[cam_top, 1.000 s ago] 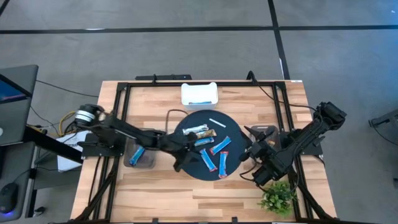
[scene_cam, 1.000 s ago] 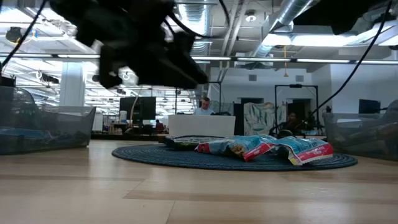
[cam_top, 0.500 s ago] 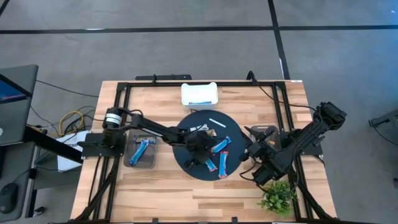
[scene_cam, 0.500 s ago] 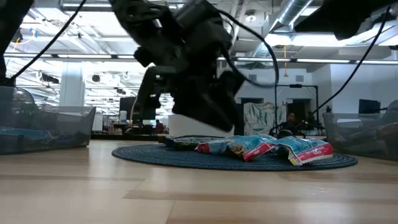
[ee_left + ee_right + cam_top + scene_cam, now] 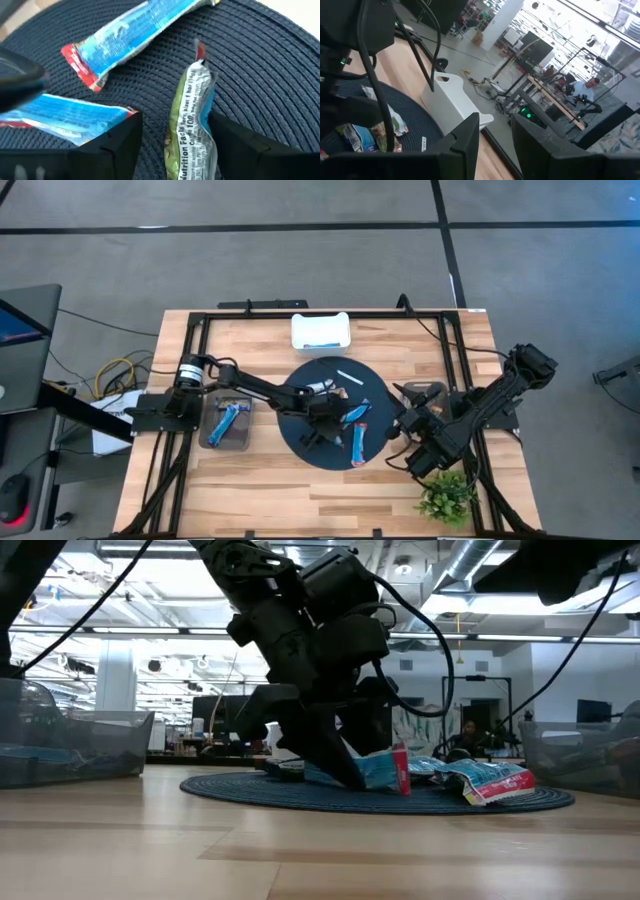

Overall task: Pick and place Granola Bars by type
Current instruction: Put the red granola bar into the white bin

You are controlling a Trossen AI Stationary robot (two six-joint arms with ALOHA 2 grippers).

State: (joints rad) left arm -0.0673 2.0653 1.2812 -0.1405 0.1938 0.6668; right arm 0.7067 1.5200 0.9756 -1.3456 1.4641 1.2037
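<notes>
Left gripper [image 5: 172, 142] down on round dark mat [image 5: 300, 442], frame centre; fingers part open around green-and-blue bar [image 5: 192, 125], not squeezing. You line up, close slowly on bar's middle, lift straight. Right gripper [image 5: 425, 455] waits lower right; its fingers part open.

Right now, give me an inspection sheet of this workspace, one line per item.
Surface: wooden table, round dark mat at centre.
Job's things: granola bars on the mat; more in the clear bin and the white bin.
Clutter: small plant at the table's corner.
Hands: left hand open, straddling a bar; right hand parked beside the mat.
Cables: bundle off the table's left edge.
Surroundings: a person at distant benches.
</notes>
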